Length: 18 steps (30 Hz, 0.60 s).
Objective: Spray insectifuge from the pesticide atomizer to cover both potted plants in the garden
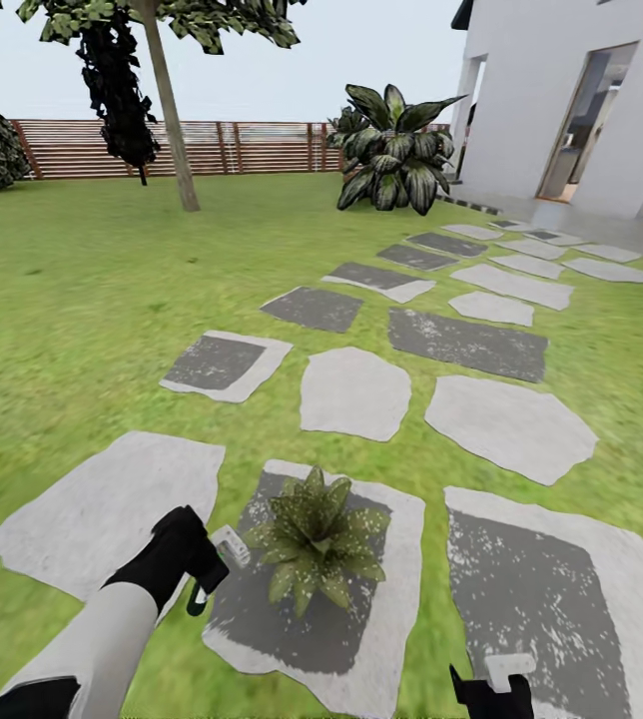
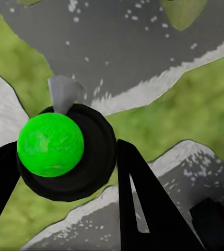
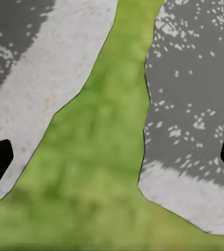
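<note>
**Atomizer in left pincer, nozzle toward rosette**

Left pincer (image 1: 200,571) clamped on pesticide atomizer (image 1: 224,552); white head pointing at potted plant (image 1: 315,539), just beside its leaves, on the side nearer the left arm. Plant sitting on dark-centred stepping stone (image 1: 361,659). Left wrist view: fingers (image 2: 143,209) flanking the atomizer's green-topped round body. Right pincer (image 1: 491,694) spread wide, holding nothing, low over grass (image 3: 106,172), well clear of the plant. Likely next: spraying. Second plant, large and striped-leaved, stands near the house.

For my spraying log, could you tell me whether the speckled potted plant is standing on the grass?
No, the potted plant sits on a grey stepping stone, beside the left tool holding the atomizer.
</note>
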### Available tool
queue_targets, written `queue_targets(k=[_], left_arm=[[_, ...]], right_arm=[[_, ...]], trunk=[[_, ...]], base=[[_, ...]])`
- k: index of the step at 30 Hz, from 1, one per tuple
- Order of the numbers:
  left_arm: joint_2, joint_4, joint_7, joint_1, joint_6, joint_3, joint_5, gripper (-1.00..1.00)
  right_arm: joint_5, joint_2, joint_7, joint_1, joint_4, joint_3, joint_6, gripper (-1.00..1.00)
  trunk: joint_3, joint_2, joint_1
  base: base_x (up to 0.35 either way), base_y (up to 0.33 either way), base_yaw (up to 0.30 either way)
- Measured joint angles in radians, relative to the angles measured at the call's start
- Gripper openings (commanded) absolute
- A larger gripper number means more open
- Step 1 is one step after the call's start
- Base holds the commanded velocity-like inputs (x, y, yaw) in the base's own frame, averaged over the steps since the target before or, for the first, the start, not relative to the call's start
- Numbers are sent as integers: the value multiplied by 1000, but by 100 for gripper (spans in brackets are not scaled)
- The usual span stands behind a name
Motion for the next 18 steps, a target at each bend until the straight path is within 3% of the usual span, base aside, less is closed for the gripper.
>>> queue_targets(k=[3, 6, 9, 13, 18], left_arm=[[-5, -15, -13, -7, 8, -10, 1, -100], [-7, -19, -101, -30, 32, -76, -2, -100], [-9, -19, -126, -34, 61, -128, -3, -100], [-9, -21, -131, -35, 71, -142, -1, -100], [-10, -20, -131, -36, 72, -144, 0, -100]], right_arm=[[0, 0, 0, 0, 0, 0, 0, 100], [0, 0, 0, 0, 0, 0, 0, 100], [0, 0, 0, 0, 0, -1, 0, 100], [0, 0, 0, -1, 0, 0, 0, 100], [0, 0, 0, 0, 0, 0, 0, 100]], trunk=[[0, 0, 0], [0, 0, 0], [0, 0, 0], [0, 0, 0], [0, 0, -1]], base=[[-8, -2, 6], [-1, 0, 0], [0, 0, 85], [19, 0, 239], [277, -37, 84]])
